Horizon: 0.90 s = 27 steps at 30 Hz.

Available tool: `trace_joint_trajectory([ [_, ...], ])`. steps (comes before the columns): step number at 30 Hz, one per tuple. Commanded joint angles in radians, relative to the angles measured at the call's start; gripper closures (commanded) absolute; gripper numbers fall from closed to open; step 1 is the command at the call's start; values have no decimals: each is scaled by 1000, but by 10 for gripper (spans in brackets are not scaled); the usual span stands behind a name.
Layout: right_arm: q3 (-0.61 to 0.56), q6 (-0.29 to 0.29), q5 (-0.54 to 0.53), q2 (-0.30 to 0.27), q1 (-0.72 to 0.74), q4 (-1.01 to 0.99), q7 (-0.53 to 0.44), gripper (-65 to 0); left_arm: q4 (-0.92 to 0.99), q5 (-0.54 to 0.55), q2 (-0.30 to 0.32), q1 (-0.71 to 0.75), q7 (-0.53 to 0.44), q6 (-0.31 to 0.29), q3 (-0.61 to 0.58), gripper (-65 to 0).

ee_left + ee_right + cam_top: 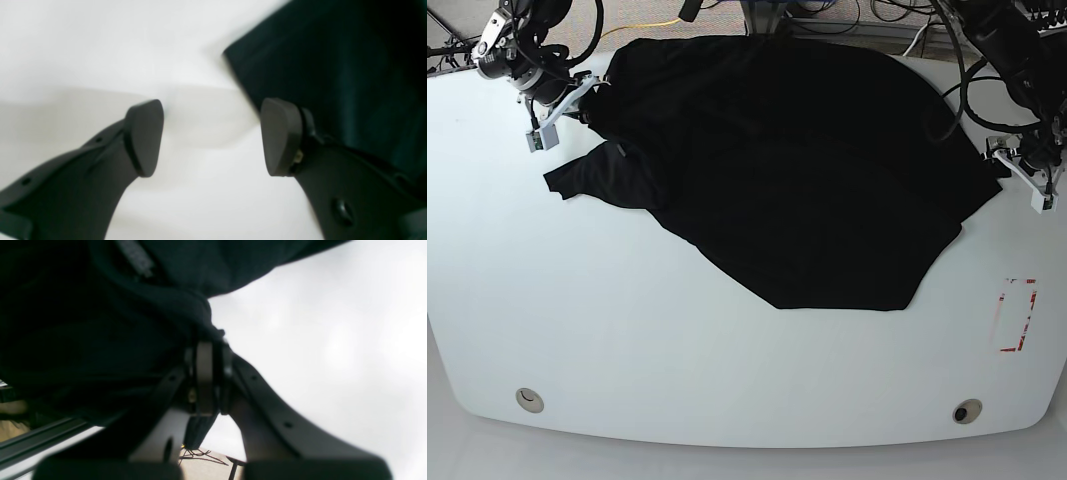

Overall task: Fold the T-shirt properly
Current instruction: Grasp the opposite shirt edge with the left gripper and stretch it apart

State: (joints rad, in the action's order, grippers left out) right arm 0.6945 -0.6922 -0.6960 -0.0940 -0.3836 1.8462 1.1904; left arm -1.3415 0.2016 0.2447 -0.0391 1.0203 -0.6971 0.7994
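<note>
The black T-shirt (797,170) lies spread over the back half of the white table (677,340), plain side up, with one sleeve (602,180) sticking out to the left. At its back left edge my right gripper (582,100) is shut on a bunch of the cloth. The right wrist view shows the jaws (206,373) pressed together with black T-shirt fabric (100,323) pinched between them and draped above. My left gripper (1017,168) hovers at the shirt's right edge. It (213,136) is open with nothing between its fingers, and the shirt's corner (350,66) lies just beyond its right pad.
A red-outlined rectangle (1017,315) is marked on the table at the right. Two round holes (528,399) (967,411) sit near the front edge. Cables (657,20) run behind the table's back edge.
</note>
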Motion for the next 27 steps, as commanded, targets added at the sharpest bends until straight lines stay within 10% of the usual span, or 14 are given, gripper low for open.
trace_joint_trajectory([
  [1, 6, -6, -18, -13, 1, 23, -11, 0, -5, 0, 8, -2, 15, -1, -24, -428],
  [17, 6, -6, -17, -13, 1, 34, -11, 0, -3, 117, 8, 2, 15, -1, -188, -417],
  [24, 7, -6, -17, -13, 1, 31, -11, 0, -2, 114, 6, 2, -4, -1, -188, -21],
  [27, 7, -6, -17, -11, 1, 28, -11, 0, -2, 114, 3, 2, -41, -1, -186, 0],
])
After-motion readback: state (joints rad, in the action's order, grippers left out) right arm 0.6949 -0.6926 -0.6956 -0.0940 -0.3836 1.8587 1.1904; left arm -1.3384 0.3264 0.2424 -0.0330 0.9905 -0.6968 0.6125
